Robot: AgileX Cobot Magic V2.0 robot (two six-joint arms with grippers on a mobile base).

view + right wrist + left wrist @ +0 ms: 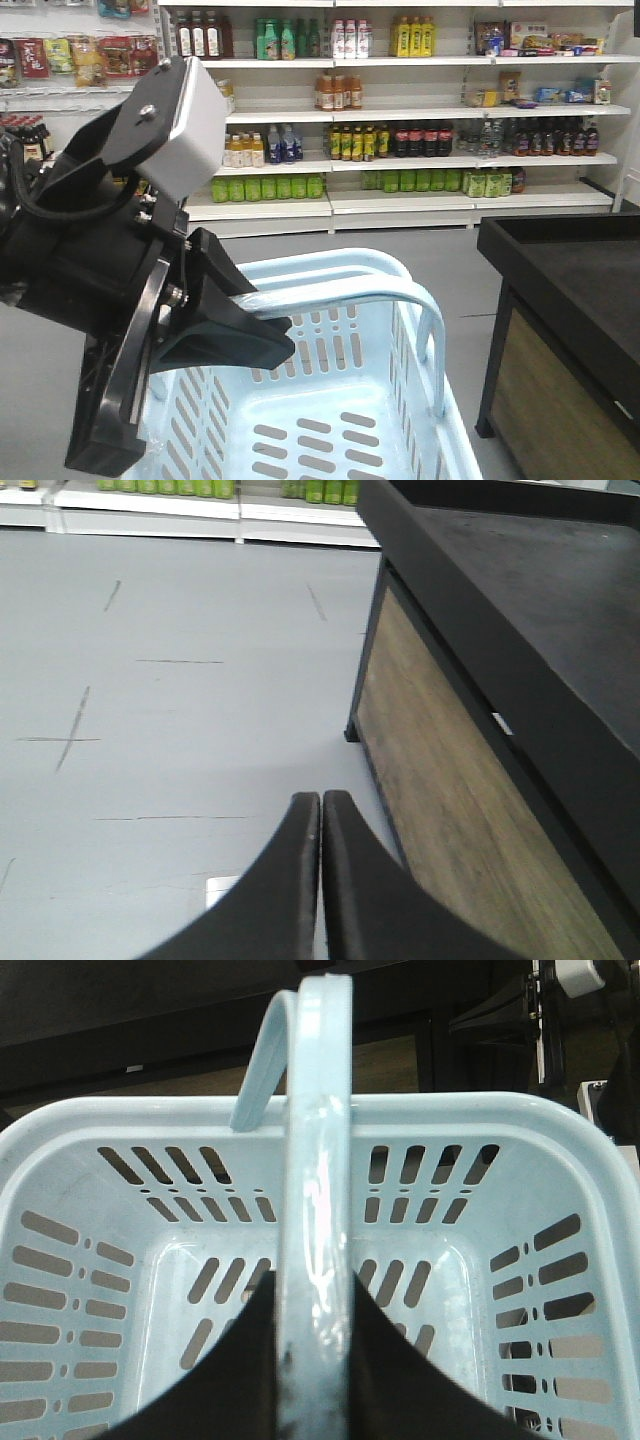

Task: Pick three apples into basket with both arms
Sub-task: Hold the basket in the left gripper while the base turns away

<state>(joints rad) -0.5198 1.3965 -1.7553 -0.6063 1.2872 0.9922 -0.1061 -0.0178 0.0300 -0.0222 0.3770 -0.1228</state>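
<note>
Shop shelves [400, 110] stocked with rows of bottled drinks run along the far wall, above a grey floor [180, 680] marked with thin dark lines. A black counter [570, 270] with a wood-grain side stands on the right.

Near the front, the pale aqua basket [330, 262] hangs by its looped handle [320, 1160]. The left gripper [313, 1280] pinches that handle, one black finger on each side of the bar. Its wrist view looks straight down into the basket, where only slotted walls and a bare plastic bottom show. The fingers hide the near part of the bottom.

The front view shows the bulky left arm [90, 260] with its white-grey box housing [195, 115]. The arm blocks the basket's left side, and the frame cuts off the basket's lower edge.

The right wrist view shows the right gripper [321, 798]. Its two fingers are pressed flat together with nothing between them, and it hangs over the floor just left of the counter's wooden side. Most of the counter top lies outside that frame.

In the far right corner of the left wrist view there is part of the right gripper.
</note>
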